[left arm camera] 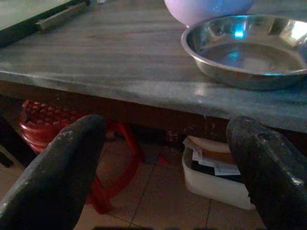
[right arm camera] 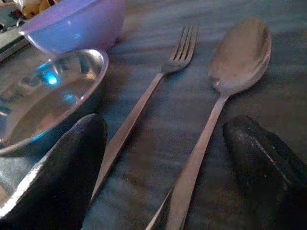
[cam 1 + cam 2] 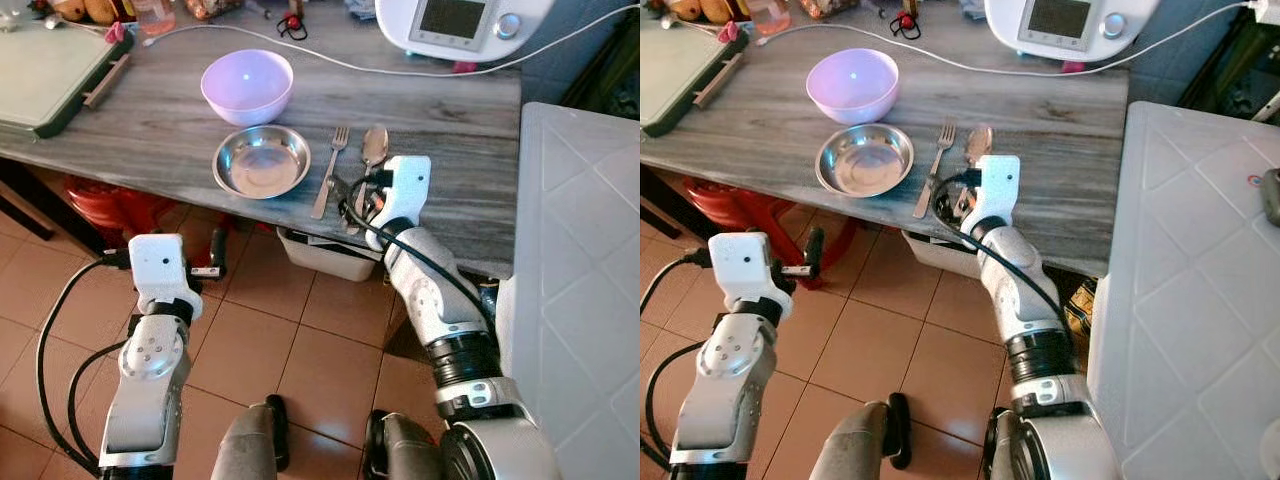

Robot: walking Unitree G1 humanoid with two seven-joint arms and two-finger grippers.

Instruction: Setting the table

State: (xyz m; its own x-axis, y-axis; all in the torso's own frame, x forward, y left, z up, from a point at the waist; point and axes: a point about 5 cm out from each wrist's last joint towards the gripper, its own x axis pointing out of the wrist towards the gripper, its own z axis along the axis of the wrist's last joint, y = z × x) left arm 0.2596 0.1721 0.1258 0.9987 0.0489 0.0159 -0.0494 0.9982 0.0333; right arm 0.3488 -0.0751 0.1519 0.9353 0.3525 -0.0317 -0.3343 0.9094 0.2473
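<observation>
Grey wood-grain table (image 3: 150, 135) above a tiled floor, cutlery being laid.
Right gripper (image 2: 165, 167) hung wide open and empty over the handles of fork (image 3: 328, 172) and spoon (image 3: 370, 160), right of the steel dish (image 3: 261, 161); straightening them seemed next. Left gripper (image 1: 163, 158) idled open in front of the table edge.

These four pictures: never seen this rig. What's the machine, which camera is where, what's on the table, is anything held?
It is a humanoid robot with two silver arms, each ending in a tool of two black fingers. The two wide pictures come from the stereo camera on its head, looking down. The two close ones come from cameras on the wrists, looking along the fingers.

On the grey wooden table lie a lilac bowl, a steel dish in front of it, then a fork and a spoon side by side.

The right tool is at the table edge, open over the cutlery handles. The left tool is open in front of the table edge. Neither holds anything.
</observation>
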